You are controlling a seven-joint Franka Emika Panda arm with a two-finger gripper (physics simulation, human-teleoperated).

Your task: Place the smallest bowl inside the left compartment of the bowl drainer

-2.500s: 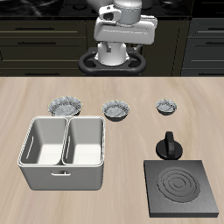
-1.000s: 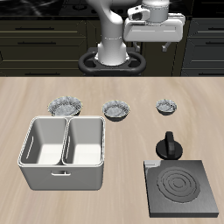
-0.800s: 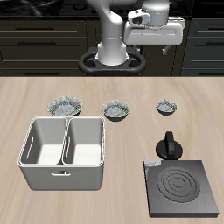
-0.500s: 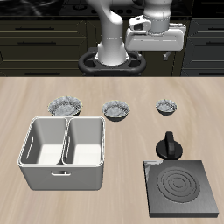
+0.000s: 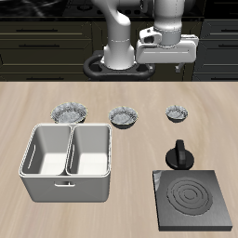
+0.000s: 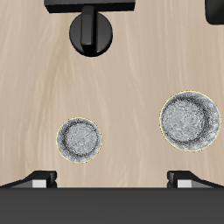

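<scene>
The pincer (image 5: 170,61) hangs high over the back of the desk (image 5: 119,93), and in the wrist view its two fingertips (image 6: 39,178) stand wide apart with bare wood between them, so it is open and holds nothing. The step in hand looks like the approach, with no grasp yet made. Below it, the smallest bowl (image 5: 178,113) sits alone on the desk, well apart from the bowl drainer (image 5: 68,162), and appears in the wrist view as the lesser of two speckled rounds (image 6: 80,139); the mid-sized bowl (image 5: 124,116) lies beside it, and the largest bowl (image 5: 69,112) just behind the drainer. A black knobbed piece (image 5: 177,154) and a dark stove plate (image 5: 193,199) lie nearer the front edge. The next move, I judge, calls for centring over the smallest bowl, dropping straight down and closing on its ruffled rim, taking care not to pick the mid-sized one instead
</scene>
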